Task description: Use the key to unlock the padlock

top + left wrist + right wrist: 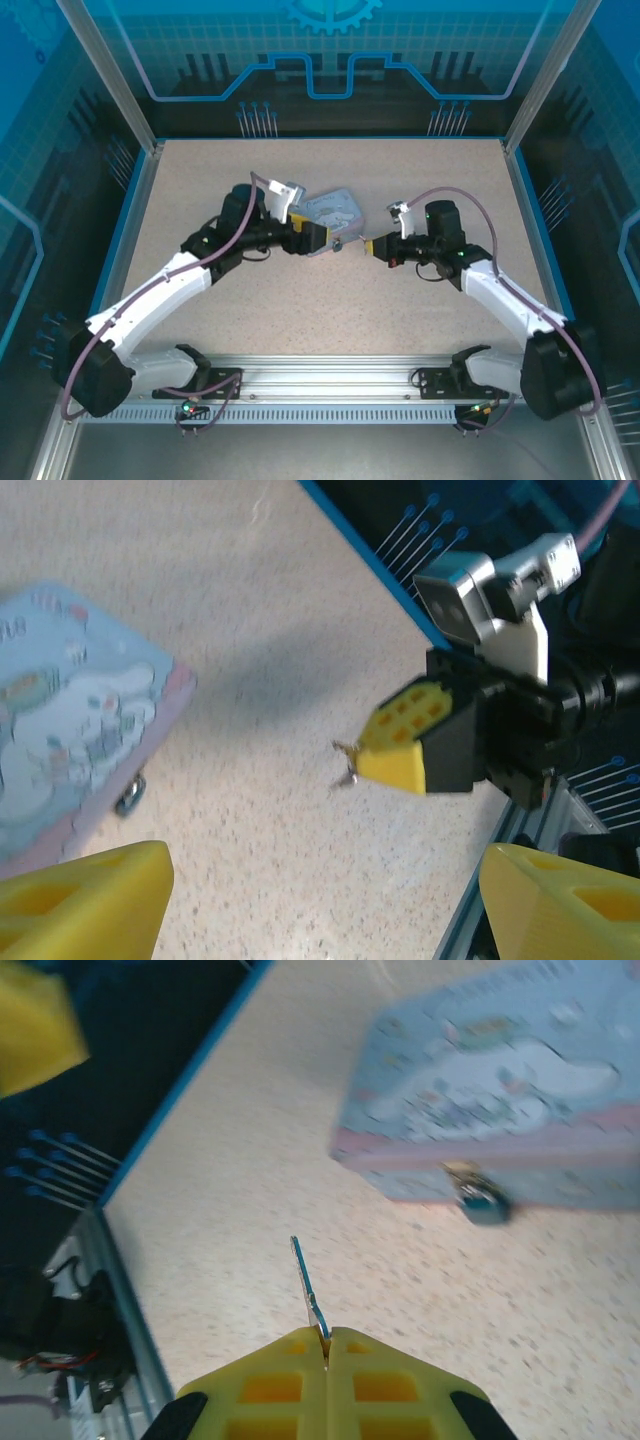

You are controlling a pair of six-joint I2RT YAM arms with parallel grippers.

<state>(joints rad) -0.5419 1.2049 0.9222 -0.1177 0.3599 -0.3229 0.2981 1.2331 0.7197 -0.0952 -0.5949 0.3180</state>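
- My left gripper (325, 890) stands with its fingers spread wide and nothing between them.
- The cartoon tin (336, 211) lies at about 1 o'clock from it in the top view.
- The padlock (481, 1200) hangs off the tin's near edge. I judge it light, hard and free to swing, so it is best pinched across its body sides, leaving the keyhole clear.
- The key (309, 1291) is thin, stiff and likely slippery. The padlock sits at about 9 o'clock from its tip in the top view.
- My right gripper (326, 1352) is pressed together, pinching the key's head.
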